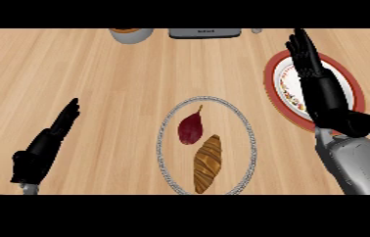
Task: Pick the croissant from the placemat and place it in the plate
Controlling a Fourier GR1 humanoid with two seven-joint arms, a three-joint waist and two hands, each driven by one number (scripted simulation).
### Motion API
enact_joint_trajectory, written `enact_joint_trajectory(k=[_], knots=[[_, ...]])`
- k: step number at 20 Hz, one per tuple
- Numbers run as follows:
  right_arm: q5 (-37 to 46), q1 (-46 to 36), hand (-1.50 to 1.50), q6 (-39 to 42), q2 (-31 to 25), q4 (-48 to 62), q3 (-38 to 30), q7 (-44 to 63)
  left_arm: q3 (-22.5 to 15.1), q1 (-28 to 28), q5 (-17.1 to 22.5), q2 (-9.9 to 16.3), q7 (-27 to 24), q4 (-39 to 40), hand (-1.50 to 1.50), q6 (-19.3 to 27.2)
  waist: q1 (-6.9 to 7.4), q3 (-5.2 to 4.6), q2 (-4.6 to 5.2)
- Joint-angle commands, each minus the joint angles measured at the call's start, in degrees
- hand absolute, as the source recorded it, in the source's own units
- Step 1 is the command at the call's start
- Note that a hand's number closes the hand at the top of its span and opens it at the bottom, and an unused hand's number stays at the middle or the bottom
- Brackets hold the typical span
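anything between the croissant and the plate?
Head view: no object. Between the croissant and the plate lie only the placemat's rim and bare counter. The right hand hovers over the plate.

The left hand (39, 148) rests at the lower left, fingers straight and angled up. The right hand (318, 82) reaches up the right side, fingers straight, grey forearm below.
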Motion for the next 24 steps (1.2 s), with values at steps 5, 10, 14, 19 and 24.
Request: enact_joint_trajectory(k=[5, 10, 14, 19, 24], knots=[[1.62, 6.93, 1.5, -11.03, -1.32, -8.35, -6.52, 8.1, 0.11, 0.51, 4.87, -10.54, 11.74, 4.78, 0.0, 6.48, -2.23, -1.03, -0.08], [15.36, 17.7, -1.5, -29.36, -1.52, -3.06, -8.03, 10.9, 0.5, 2.89, 8.8, -12.48, 11.75, 3.6, 0.0, 4.68, -3.32, -1.09, -0.39], [18.5, 30.74, -1.5, -36.37, 5.59, -17.91, -3.52, 4.95, -0.46, 0.44, 8.27, -14.44, 15.38, 2.37, 0.0, 6.55, -1.63, -0.95, -0.24], [30.04, 43.34, -1.5, -38.68, 2.75, -30.75, 4.7, 11.9, -2.76, -1.02, 5.17, -16.72, 17.26, 1.0, 0.0, 8.55, -0.13, -1.02, 0.06], [36.14, 44.24, -1.5, -27.48, -6.91, -31.34, 6.36, 27.43, -1.67, -1.19, 6.2, -16.46, 15.57, 3.36, 0.0, 6.25, 0.9, -1.3, 0.43]])
